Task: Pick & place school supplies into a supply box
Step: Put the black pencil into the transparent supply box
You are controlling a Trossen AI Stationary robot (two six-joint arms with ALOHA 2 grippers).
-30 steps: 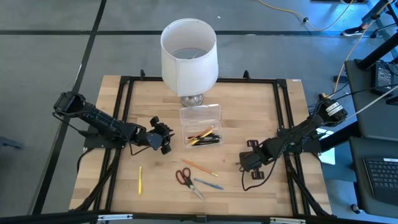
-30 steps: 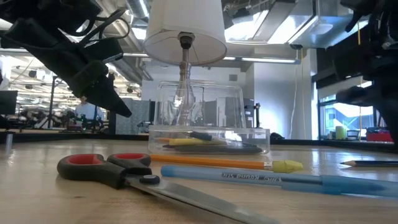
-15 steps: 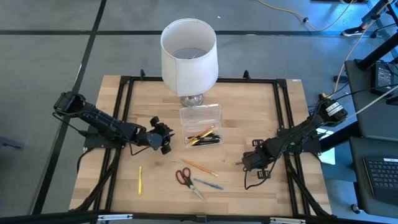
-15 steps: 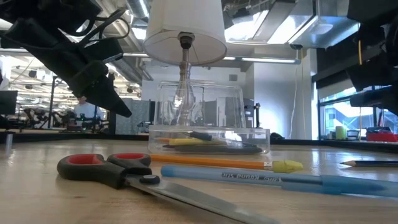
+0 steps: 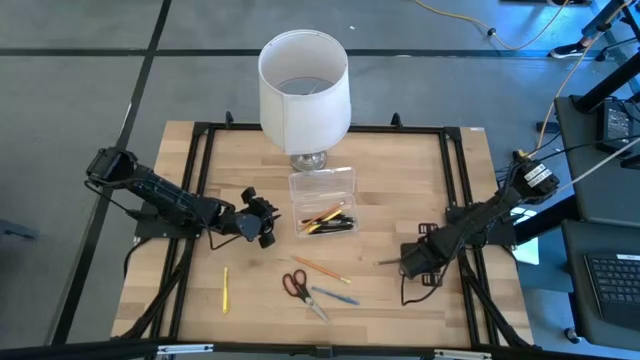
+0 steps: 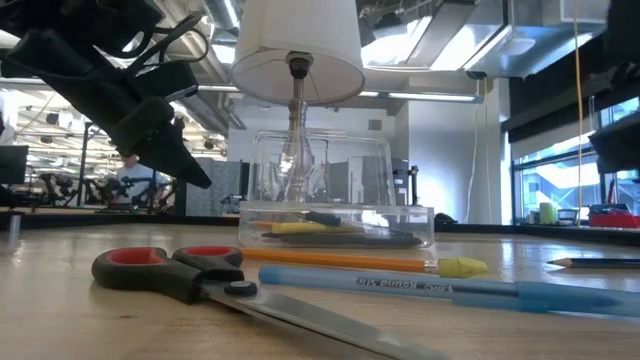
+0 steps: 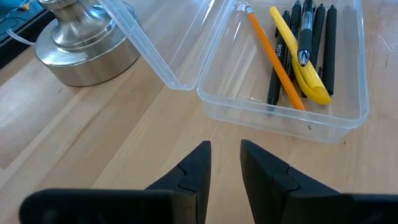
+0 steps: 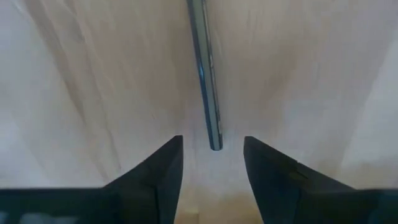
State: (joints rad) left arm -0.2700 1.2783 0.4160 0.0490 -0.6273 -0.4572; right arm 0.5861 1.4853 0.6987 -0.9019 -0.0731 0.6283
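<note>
1. Box [image 5: 322,204] sits mid-surface, lid flipped up toward the lamp [image 5: 304,92]. Already inside: an orange pencil [image 7: 277,59], a yellow pen [image 7: 300,57] and a few dark pens [image 7: 322,43].
2. Not yet packed, all loose on the surface [image 5: 190,300] near the front edge: scissors [image 5: 298,288], a 2nd orange pencil [image 5: 322,270], a blue pen [image 5: 335,296], a yellow pencil [image 5: 225,290] off to the left side, plus a dark pencil [image 8: 206,74] by my right tool.
3. My right tool [image 8: 211,163]: jaws partly open, empty, low over the surface w/ the dark pencil's end lying between the fingers, not gripped. In the overhead view it's right of the loose items.
4. My left tool [image 7: 225,163]: just left of the box, fingers nearly together w/ a narrow gap, holding nothing.
5. Progress: I'd say roughly half done; approx. 5 items to go. Next likely job is closing on that dark pencil and carrying it to the box.
</note>
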